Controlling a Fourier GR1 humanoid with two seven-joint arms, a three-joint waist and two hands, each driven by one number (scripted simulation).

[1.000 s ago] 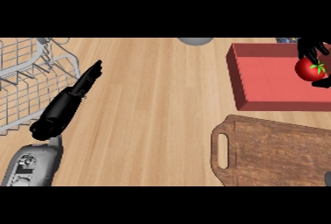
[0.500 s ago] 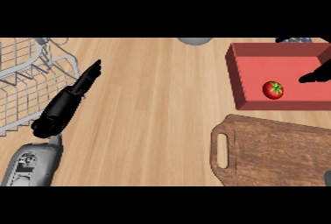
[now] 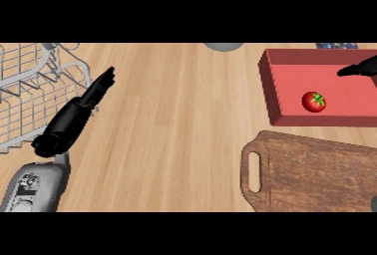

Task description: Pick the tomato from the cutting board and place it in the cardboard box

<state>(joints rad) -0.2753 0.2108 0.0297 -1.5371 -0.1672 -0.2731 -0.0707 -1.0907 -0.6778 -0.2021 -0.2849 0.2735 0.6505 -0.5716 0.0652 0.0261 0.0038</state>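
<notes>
Small round red tomato with green stem [image 3: 314,101] lies inside the shallow red rectangular box [image 3: 283,79], on its floor toward the lower middle, at about 2 o'clock in the view. Nothing touches it.

Right hand [image 3: 361,67], black, shows only as a tip at the right edge, roughly 2 o'clock, over the box's upper right part and up and to the right of the tomato, apart from it. Too little of it is in view; cannot tell whether its fingers are straight or curled.

Left hand [image 3: 77,114], black, on a grey forearm [image 3: 33,187], comes in from 7 o'clock and points up toward 11 o'clock. Fingers [image 3: 103,82] straight and together, holding nothing, lying over the light wooden table [image 3: 177,129] just beside the silver wire rack [image 3: 33,84], which fills the 9 to 10 o'clock side.

Dark brown wooden cutting board with a slot handle [image 3: 316,172] sits at 4 to 5 o'clock, just below the box, handle slot on its left end. Board top is bare but for a grey thing at its lower right, cut off by the edge of the view.

Grey rounded object [image 3: 223,46] is cut off at the top edge, 12 o'clock; can't tell what it is. A small dark patterned thing [image 3: 337,45] peeks at the top edge above the box, about 1 o'clock, unclear.
</notes>
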